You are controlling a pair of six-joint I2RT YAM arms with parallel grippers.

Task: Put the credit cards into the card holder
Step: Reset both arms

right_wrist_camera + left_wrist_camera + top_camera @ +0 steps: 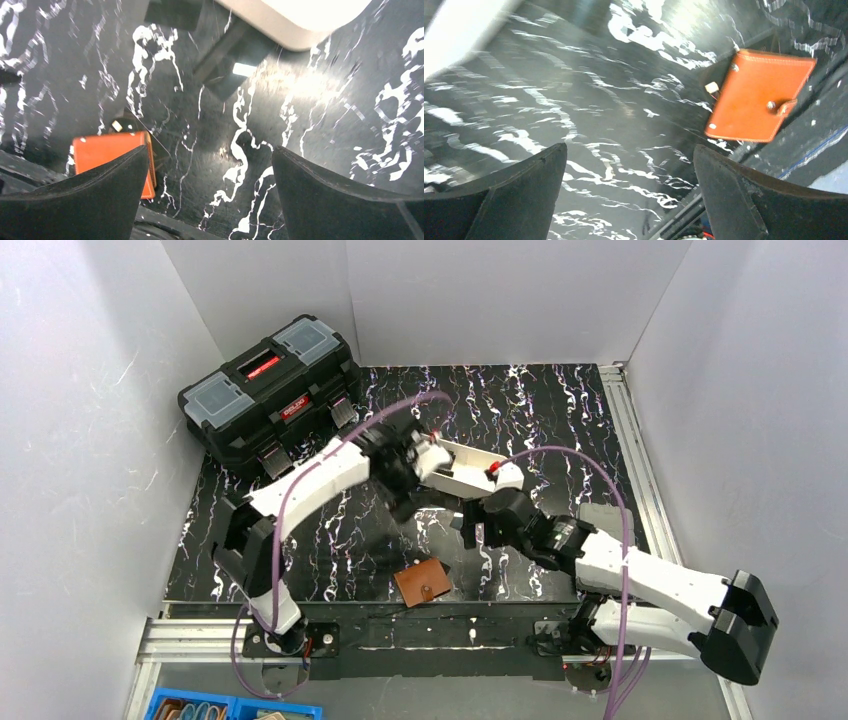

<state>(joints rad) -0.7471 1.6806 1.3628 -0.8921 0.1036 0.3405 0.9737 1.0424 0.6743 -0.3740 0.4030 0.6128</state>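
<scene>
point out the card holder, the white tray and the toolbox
card holder [423, 583], top view, middle of brown cover
white tray [465, 466], top view, bare middle
toolbox [270, 390], top view, black lid

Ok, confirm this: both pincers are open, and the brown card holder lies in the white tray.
Wrong on one point. The card holder lies on the table near its front edge, apart from the white tray; the top external view shows it. The left pincer and right pincer are indeed open.

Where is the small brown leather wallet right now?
In the top view the small brown leather wallet lies closed on the black marbled table, close to its near edge and roughly central, with the long white tray behind it.
</scene>
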